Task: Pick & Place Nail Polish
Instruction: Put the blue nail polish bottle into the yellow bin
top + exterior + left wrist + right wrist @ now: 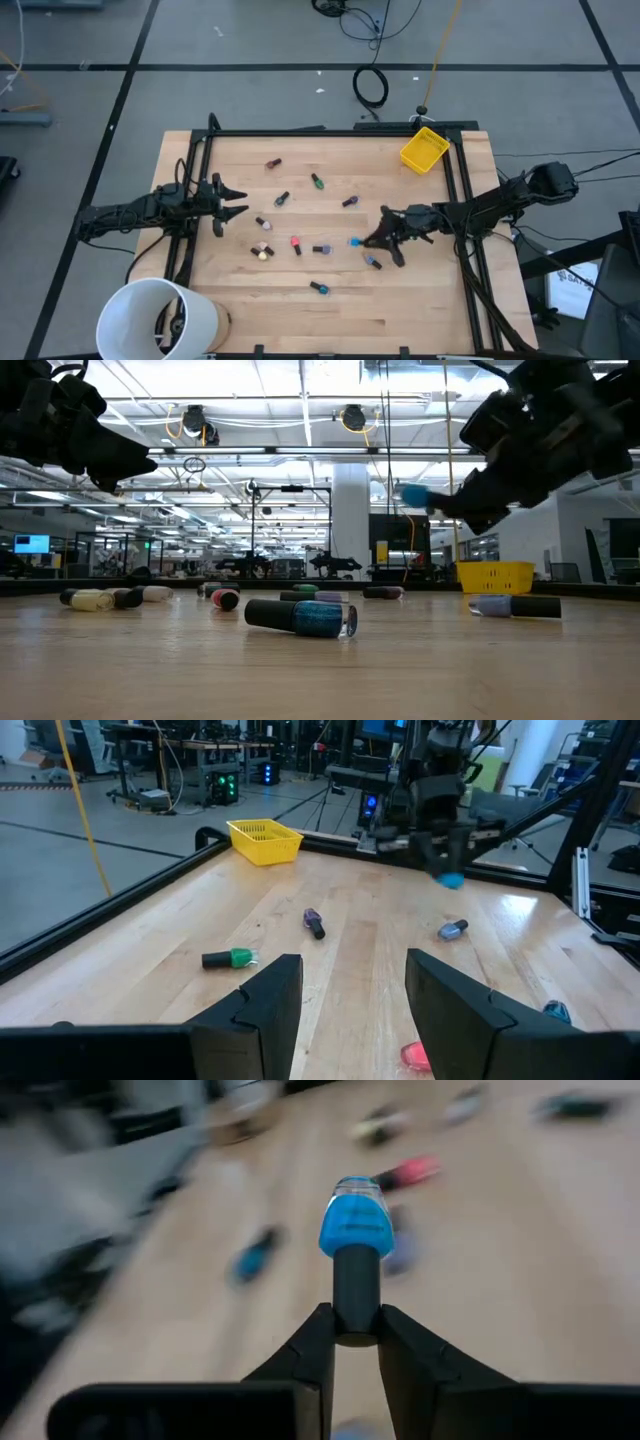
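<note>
A blue bottle [356, 1230] hangs clamped by its dark cap above the table [420, 310]; other bottles [296, 243] lie scattered mid-table.

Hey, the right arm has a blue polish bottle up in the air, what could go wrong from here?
The right tool grips the blue bottle only by its dark cap, with the body sticking out, so it might swing or slip. If dropped, it could land among the bottles on the table. The yellow bin looks small, so a release could miss.

Floor [250, 95]: grey, crossed by dark lines, cables [370, 85] coiled on it | Ceiling lights [300, 420]: long bright strips over an open workshop hall | Pillar [350, 510]: white, mid-room | Benches [190, 765]: equipment-laden, along the far side
</note>
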Action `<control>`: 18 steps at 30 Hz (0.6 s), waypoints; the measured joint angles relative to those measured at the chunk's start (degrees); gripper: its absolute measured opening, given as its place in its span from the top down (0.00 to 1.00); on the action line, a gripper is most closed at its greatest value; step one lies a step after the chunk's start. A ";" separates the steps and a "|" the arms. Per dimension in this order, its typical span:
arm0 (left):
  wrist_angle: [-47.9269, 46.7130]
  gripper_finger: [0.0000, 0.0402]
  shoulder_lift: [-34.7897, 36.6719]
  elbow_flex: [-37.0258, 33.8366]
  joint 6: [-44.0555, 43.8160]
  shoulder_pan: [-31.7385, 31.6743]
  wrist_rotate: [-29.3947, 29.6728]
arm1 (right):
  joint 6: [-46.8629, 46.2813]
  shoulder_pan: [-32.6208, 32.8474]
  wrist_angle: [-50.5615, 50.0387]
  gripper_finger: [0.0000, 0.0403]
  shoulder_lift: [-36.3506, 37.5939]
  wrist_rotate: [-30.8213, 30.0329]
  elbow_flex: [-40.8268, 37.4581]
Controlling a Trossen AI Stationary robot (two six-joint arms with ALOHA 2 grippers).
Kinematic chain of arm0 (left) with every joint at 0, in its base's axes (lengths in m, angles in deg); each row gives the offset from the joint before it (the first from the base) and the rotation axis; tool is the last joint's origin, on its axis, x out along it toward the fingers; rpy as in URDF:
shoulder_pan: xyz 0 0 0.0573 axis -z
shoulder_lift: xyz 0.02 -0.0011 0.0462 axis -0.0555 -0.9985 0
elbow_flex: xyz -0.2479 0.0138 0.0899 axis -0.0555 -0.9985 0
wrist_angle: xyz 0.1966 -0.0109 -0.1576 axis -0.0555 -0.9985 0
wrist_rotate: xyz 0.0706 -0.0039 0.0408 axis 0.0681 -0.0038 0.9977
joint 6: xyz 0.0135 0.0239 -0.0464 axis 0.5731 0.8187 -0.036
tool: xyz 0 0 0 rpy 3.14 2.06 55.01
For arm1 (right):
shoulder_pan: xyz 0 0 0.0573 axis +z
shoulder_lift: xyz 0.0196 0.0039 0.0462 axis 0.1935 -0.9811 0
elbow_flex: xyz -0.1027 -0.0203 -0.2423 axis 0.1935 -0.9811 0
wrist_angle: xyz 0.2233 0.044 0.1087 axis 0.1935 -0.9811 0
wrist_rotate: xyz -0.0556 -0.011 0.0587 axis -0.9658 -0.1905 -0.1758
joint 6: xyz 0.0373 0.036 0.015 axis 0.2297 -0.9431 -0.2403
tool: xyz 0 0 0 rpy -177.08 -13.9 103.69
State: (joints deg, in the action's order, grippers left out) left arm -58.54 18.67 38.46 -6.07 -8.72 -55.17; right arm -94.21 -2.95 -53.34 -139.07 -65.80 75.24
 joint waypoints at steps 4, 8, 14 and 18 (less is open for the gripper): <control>0.00 0.56 0.00 0.01 0.00 0.02 0.00 | -1.82 0.61 3.93 0.88 0.00 14.35 0.00; 0.02 0.56 0.00 0.00 0.02 0.02 0.00 | -2.84 1.63 8.90 0.88 0.00 23.06 0.00; 0.00 0.56 0.00 0.01 0.02 0.01 0.00 | -2.96 4.57 18.13 0.88 0.00 32.11 0.00; 0.00 0.56 0.02 0.00 0.02 0.00 0.00 | -2.76 7.19 31.57 0.88 0.00 36.80 0.00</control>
State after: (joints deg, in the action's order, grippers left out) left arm -58.54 18.68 38.46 -6.06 -8.72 -55.17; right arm -96.97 4.24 -21.77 -139.07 -29.00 75.24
